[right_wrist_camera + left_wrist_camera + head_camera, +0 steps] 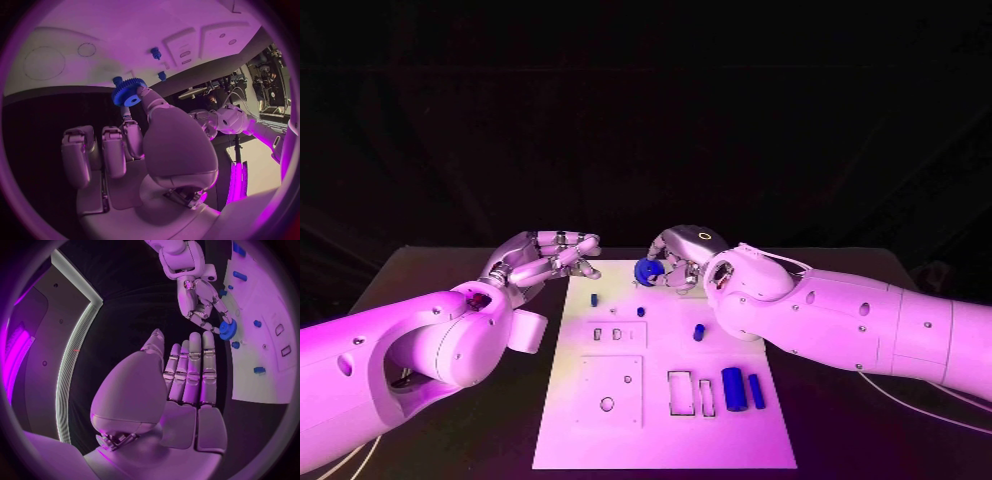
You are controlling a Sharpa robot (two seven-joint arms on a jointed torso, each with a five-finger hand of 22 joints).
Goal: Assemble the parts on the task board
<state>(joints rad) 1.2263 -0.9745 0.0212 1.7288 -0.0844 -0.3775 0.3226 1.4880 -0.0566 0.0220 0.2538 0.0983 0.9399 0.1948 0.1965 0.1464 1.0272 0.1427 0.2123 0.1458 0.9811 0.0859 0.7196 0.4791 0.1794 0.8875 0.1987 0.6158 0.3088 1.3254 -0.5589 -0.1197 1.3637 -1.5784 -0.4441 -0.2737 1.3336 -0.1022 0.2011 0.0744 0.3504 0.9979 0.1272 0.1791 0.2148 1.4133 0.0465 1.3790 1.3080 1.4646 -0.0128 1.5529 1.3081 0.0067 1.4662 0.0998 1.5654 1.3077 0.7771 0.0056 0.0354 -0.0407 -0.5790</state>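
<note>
The white task board (661, 420) lies in the middle of the black table. My right hand (678, 262) hovers at the board's far edge and pinches a blue gear (648, 270) (128, 93) (227, 329) between thumb and a finger. My left hand (545, 258) (187, 375) is at the board's far left corner, fingers extended together, holding nothing. Small blue pegs (594, 299) (640, 311) (700, 332) stand in the board. Two blue cylinders (733, 385) (756, 391) lie near the board's right edge, beside rectangular slots (681, 392).
Raised square plates with holes (610, 390) (615, 334) sit on the board's left half. Bare black table (459, 280) surrounds the board. My right forearm (862, 325) overhangs the board's right edge.
</note>
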